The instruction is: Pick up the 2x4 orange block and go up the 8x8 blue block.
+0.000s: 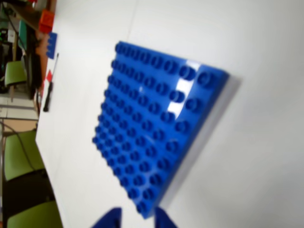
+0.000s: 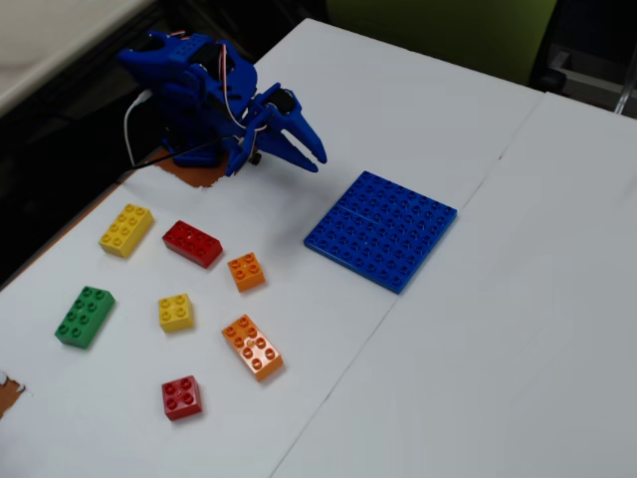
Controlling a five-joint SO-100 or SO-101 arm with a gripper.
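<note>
From here I judge the main risk to be closing on the small square orange brick [image 2: 246,271] instead of the 2x4 orange block [image 2: 252,347], which lies untouched toward the table's near edge, well apart from the gripper [image 2: 309,151]. The arm sits folded low at the far-left corner, its fingers slightly parted and empty, pointing toward the 8x8 blue block [image 2: 381,229] mid-table.

Glossy plastic blue plate [image 1: 156,128], matt white table [image 2: 478,329]
</note>
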